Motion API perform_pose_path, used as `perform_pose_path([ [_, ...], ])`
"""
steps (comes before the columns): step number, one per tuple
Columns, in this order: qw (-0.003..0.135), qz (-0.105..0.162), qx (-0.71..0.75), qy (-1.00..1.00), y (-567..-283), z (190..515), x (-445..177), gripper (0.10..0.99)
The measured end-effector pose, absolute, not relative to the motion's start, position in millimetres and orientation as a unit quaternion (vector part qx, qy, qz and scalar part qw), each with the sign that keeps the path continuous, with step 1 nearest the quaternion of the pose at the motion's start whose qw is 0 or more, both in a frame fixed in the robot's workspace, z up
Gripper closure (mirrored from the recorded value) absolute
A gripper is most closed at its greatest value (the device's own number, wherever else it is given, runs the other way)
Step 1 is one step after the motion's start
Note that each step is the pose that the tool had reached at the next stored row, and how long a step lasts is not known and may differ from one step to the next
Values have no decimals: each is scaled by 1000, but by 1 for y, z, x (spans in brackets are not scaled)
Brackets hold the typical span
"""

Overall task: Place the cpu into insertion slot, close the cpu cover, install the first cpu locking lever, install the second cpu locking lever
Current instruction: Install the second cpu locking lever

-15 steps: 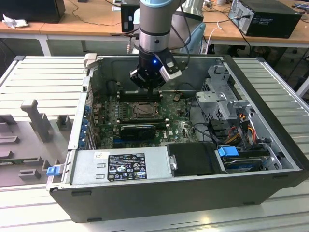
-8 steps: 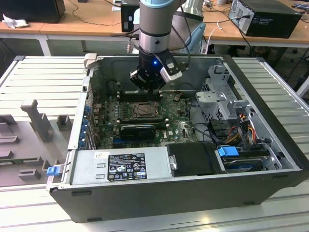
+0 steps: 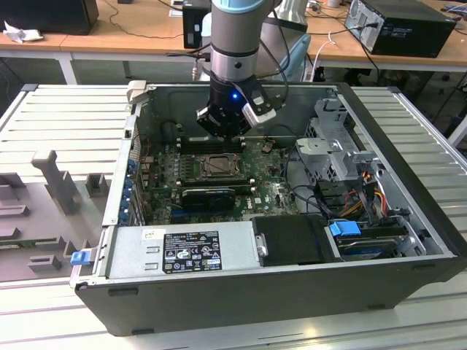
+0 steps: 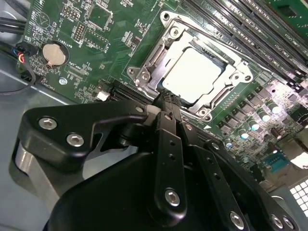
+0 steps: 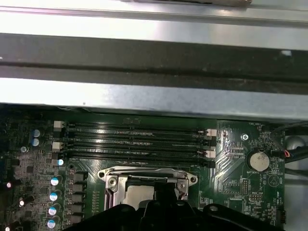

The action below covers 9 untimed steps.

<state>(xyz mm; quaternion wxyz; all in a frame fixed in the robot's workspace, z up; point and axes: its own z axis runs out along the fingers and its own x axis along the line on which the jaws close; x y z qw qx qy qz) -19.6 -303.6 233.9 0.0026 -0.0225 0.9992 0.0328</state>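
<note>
While the arm hangs over the open computer case [image 3: 408, 182] in the exterior view, its gripper [image 3: 222, 130] sits above the centre of the frame, just over the far edge of the insertion slot [image 3: 219, 166] on the green motherboard [image 3: 270, 191]. The case lies on a ribbed grey table [image 3: 66, 117], with wooden desks [image 3: 131, 29] across the top of the frame and a grey moulded fixture [image 3: 51, 182] at the left.

Seen from the second wrist view, the cpu [image 4: 195, 73] already lies in the insertion slot [image 4: 144, 72], upper centre of the frame, pale face up. The cpu cover [image 4: 224, 57] appears to lie down around the chip as a silvery frame, so placing looks done and closing probably too. Whether either locking lever is latched I cannot tell. The gripper [image 4: 166, 103] points at the lower edge of the socket in this view with its black fingers pressed together, holding nothing.

Across the first wrist view, the cpu cover [image 5: 144, 174] sits at the lower centre, the long memory slots [image 5: 134, 137] run above it, and the case wall [image 5: 154, 96] crosses the upper half.
</note>
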Motion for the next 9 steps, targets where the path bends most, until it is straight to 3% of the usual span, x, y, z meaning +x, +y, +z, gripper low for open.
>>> perform_pose_path([
  [9,3,33,-23,999,-307,234,-20,980],
])
